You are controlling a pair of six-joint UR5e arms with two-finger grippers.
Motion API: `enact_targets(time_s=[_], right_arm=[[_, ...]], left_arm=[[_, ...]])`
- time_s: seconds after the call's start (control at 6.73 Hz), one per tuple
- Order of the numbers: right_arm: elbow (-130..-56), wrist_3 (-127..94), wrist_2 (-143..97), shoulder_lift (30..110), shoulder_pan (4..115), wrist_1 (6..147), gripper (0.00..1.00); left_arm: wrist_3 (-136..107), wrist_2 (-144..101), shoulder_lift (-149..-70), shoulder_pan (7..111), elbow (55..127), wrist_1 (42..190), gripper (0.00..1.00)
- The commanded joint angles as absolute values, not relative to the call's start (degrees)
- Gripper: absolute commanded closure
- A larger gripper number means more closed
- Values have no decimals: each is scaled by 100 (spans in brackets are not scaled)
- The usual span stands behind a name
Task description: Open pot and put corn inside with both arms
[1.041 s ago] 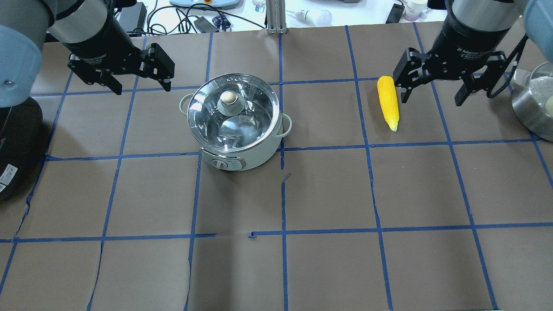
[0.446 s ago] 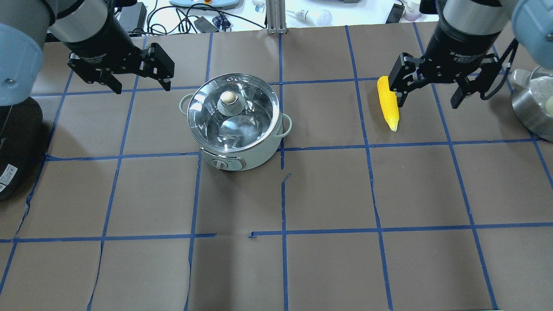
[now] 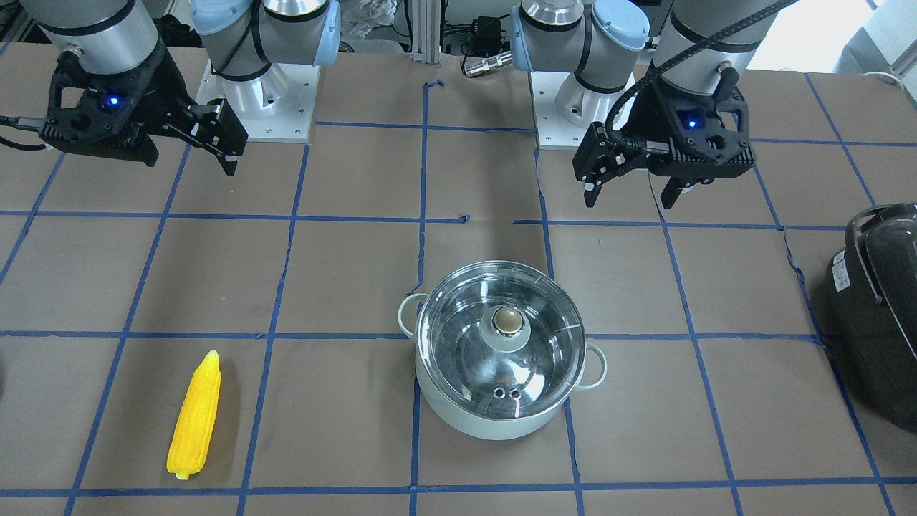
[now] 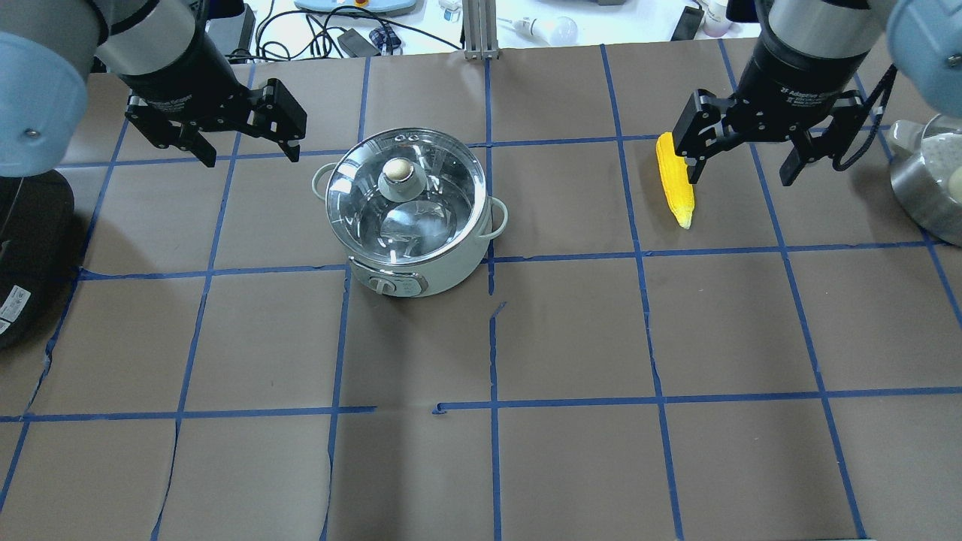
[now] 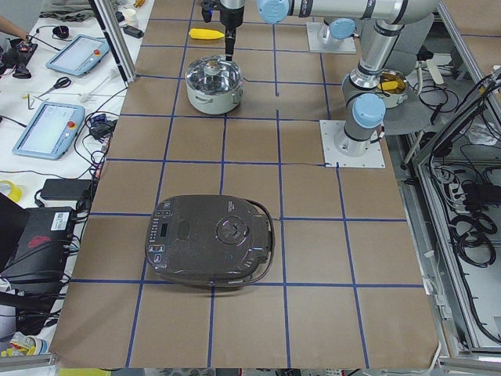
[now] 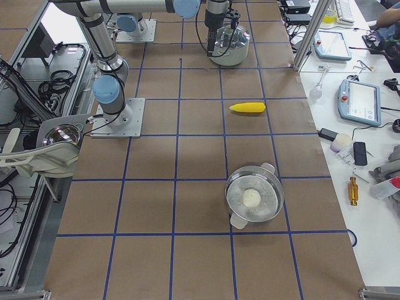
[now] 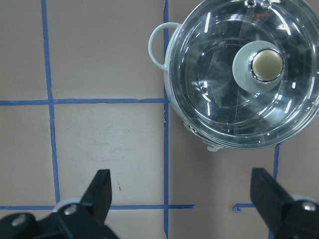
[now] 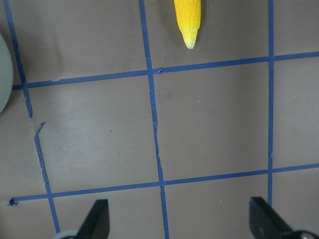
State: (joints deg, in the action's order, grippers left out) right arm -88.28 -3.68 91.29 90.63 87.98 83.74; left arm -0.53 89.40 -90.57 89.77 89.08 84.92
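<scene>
1. Standing closed in the front-facing view: the pot (image 3: 494, 423), pale green, with its glass lid (image 3: 466, 358) seated and brass knob (image 3: 507, 320) on top. The corn (image 3: 195, 416) lies flat on the brown table (image 3: 344, 272), well apart from the pot, toward that view's left.
2. Same view: the left gripper (image 3: 629, 199) hangs on the robot's side of the pot, jaws spread wide, holding nothing. The right gripper (image 3: 190, 163) is likewise wide open and empty, well apart from the corn.
3. Overhead view: the left gripper sits beside the pot's far left rim, clear of the lid. One finger (image 4: 685, 143) of the right gripper overlaps the corn's thick end in sight, with nothing between the jaws. A steel bowl (image 4: 928, 203) is at the right edge.
4. Left side view: a black appliance (image 5: 211, 239) lies near the camera, with the pot far along the table.
5. Right side view: the corn lies between the steel bowl and the pot.
6. Left wrist view: the lidded pot is at upper right. Both fingertips are at the lower edge, far apart, with bare table between.
7. Right wrist view: the corn's pointed end reaches down from the top edge. The fingertips are wide apart, gripping nothing.
</scene>
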Motion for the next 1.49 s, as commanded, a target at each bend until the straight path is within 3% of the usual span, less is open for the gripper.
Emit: enact_targets(time_s=[0.0, 0.59, 0.89, 1.04, 1.34], right_arm=[[-8833, -396, 9193, 9053, 8763, 8411, 0], [-8851, -334, 9124, 8510, 8360, 9173, 0], [-8886, -334, 9158, 7817, 8341, 10076, 0], [-8912, -334, 9167, 7448, 8332, 10812, 0], [-9104, -343, 9158, 6754, 8341, 12192, 0]], left_arm=[[-53, 8938, -9123, 8991, 8877, 8456, 0], [-1069, 8772, -10316, 9887, 8526, 7603, 1], [-1231, 8824, -10756, 10028, 8569, 7262, 3], [-1239, 8824, -10819, 10037, 8552, 7208, 10], [-1214, 8780, -10906, 10090, 8587, 7137, 9]])
